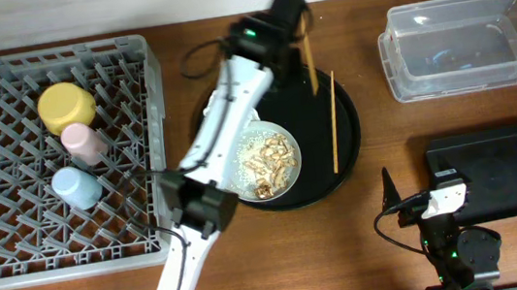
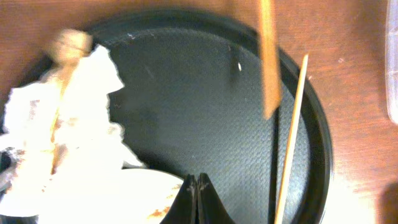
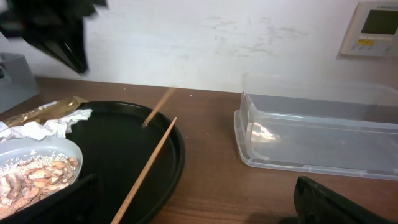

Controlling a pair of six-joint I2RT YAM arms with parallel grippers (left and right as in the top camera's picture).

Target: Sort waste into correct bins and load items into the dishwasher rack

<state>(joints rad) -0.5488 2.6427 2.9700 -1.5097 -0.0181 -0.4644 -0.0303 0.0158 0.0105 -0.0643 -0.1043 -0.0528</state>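
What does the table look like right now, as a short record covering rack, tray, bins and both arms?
rack: yellow bowl, pink cup, blue cup
tray: plate with food bits, napkin, one chopstick lying flat
second chopstick: blurred, tilted, not between any jaws
clear tub: nothing visible inside
black bin: nothing visible inside
left arm: over tray, jaws shut, empty
right arm: jaws open, empty
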